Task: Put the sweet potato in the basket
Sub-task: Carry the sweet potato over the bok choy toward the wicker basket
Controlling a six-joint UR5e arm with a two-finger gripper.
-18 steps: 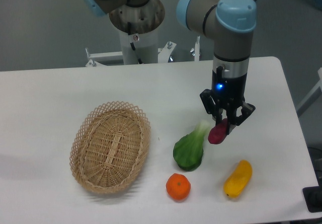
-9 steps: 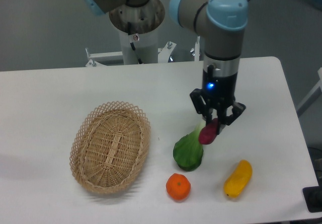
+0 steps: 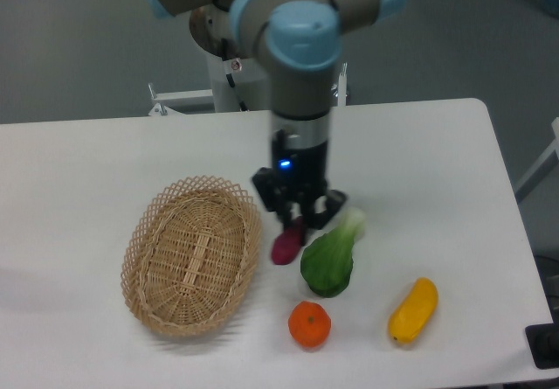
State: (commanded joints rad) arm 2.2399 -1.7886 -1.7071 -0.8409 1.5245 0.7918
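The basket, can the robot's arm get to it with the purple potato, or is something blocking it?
Probably yes. The gripper holds the sweet potato just right of the basket, whose open top has nothing over it. The bok choy and orange lie on the far side, out of the way.

— Where's the grey UR5e arm with pale blue joint caps (image 3: pixel 301 57)?

— Reaching down from the upper middle, wrist tilted, a blue light lit on it.

— And the black two-finger gripper (image 3: pixel 297 225)?

— Pointing down at a tilt, fingers clamped together around something held between them.
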